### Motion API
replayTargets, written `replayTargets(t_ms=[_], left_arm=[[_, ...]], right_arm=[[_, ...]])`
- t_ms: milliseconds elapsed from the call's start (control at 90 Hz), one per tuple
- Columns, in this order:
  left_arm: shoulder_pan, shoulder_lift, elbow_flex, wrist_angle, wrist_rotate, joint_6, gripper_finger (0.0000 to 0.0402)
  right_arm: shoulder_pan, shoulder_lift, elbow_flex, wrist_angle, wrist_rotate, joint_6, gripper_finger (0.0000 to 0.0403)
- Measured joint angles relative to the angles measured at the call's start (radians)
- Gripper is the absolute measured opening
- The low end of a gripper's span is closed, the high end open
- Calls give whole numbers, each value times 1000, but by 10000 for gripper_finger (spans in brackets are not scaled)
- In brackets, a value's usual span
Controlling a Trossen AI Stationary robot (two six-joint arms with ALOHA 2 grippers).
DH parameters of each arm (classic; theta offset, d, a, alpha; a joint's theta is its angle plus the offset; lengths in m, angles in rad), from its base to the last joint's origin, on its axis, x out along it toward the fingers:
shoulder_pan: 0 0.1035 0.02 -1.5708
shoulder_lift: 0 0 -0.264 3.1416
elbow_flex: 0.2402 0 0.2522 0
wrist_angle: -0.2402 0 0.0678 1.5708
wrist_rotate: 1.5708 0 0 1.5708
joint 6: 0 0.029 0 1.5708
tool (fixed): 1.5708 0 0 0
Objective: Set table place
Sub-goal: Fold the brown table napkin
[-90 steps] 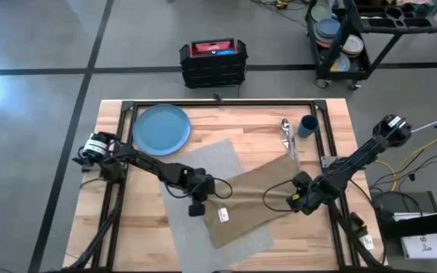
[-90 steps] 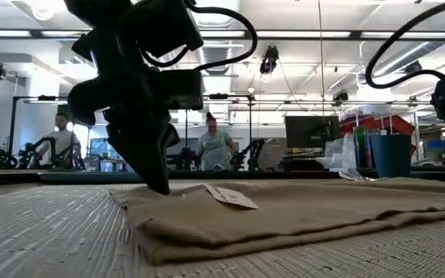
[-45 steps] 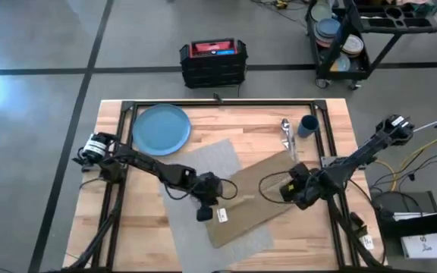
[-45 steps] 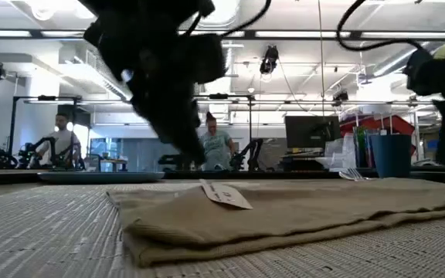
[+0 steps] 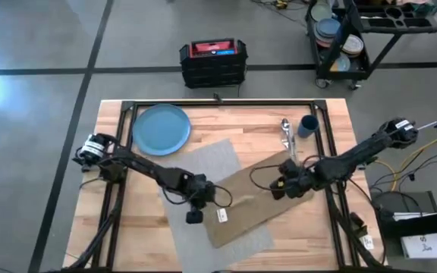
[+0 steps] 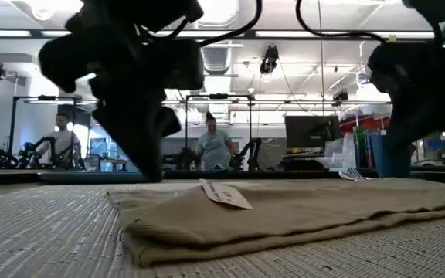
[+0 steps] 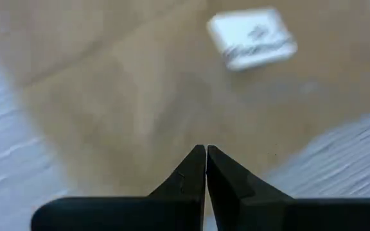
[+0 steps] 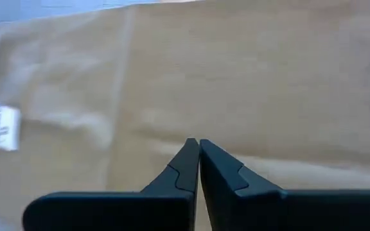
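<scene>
Both grippers pinched shut, empty: left gripper (image 5: 194, 216) over napkin's (image 5: 253, 197) near end, right gripper (image 5: 279, 187) over far end. Napkin lies askew across placemat (image 5: 196, 171). Step, judged: positioning napkin. Next: reopen, regrip edges.

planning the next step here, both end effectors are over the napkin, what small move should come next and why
Probably open the left end effector to pinch the napkin near its tag: both it and the right end effector are shut above the cloth, which lies askew across the placemat.
</scene>
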Motion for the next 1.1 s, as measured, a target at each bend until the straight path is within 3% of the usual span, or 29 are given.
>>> replayTargets(t_ms=[111,256,322,378,511,611,711,789,1100], left_arm=[[10,-30,0,-45,-106,36,0],[70,-48,1,-36,-317,109,0],[129,-48,1,-27,-342,157,0],[192,-48,1,-18,-270,187,0],[338,-48,1,-9,91,194,0],[376,-50,1,-9,313,206,0],[370,-49,1,-7,451,240,0],[358,-40,1,-9,492,244,0],[325,-35,-1,-8,451,237,0]], right_arm=[[14,18,0,31,0,7,0],[18,51,0,77,1,21,0],[18,62,0,79,23,47,0],[19,67,0,71,63,97,0],[-4,65,0,-51,158,251,0],[-65,65,0,-141,119,267,0],[-141,65,0,-171,41,216,0],[-207,65,0,-167,-8,145,0],[-403,68,9,-166,-112,-120,0]])
